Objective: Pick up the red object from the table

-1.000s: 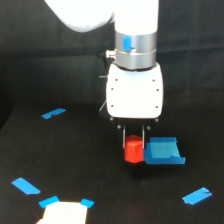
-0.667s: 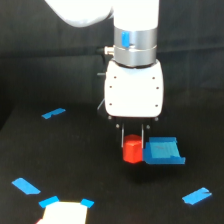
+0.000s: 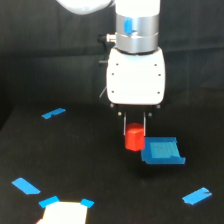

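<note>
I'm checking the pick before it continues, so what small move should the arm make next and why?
Probably a short straight lift. The gripper has its fingers on either side of the red object, which appears held, beside the blue square piece. Rising vertically should clear the table without bumping that piece.

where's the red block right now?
Exterior view, just right of centre: the red block sits between the pincer fingers under the white arm head, right beside the flat blue piece on that view's right.
</note>
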You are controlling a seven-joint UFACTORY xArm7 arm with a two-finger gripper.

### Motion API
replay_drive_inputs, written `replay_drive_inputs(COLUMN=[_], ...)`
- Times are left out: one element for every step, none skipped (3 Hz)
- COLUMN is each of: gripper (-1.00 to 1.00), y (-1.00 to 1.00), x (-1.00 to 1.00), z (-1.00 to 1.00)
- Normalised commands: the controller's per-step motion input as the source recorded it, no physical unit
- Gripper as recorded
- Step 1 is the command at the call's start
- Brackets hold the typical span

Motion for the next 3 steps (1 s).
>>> replay_drive_inputs(gripper=[-1.0, -1.0, -0.83], y=[0.28, 0.09, 0.56], x=[0.06, 0.24, 0.09], z=[0.54, 0.47, 0.6])
